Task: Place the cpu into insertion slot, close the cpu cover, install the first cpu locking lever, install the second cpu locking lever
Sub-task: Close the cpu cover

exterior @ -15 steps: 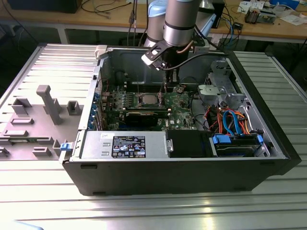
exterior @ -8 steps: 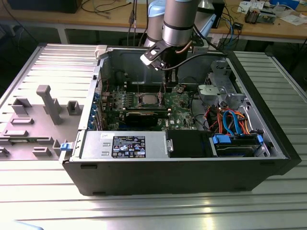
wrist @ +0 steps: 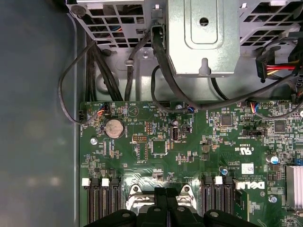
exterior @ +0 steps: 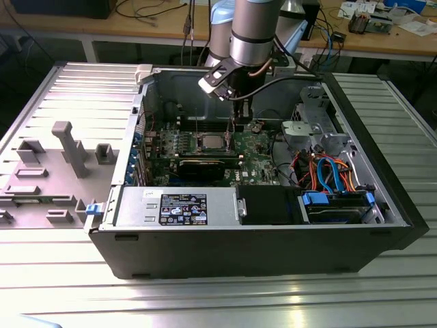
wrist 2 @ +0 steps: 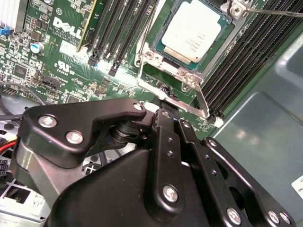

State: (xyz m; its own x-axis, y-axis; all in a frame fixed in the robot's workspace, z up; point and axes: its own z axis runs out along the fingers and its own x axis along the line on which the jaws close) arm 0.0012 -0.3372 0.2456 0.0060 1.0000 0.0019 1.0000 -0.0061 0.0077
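In the exterior view we found the pincer (exterior: 239, 124), clenched on nothing, at two o'clock from the cpu (exterior: 210, 142), which sat in the insertion slot (exterior: 198, 145); we judged it light, stiff and fragile, best held by its edges.

slot (wrist: 135, 195) mostly under gripper (wrist: 166, 208), clipped by frame edge in first wrist view. cpu (exterior: 212, 142) too small in exterior view to judge seating. gripper blocks much of board (wrist 2: 57, 61) in second wrist view.
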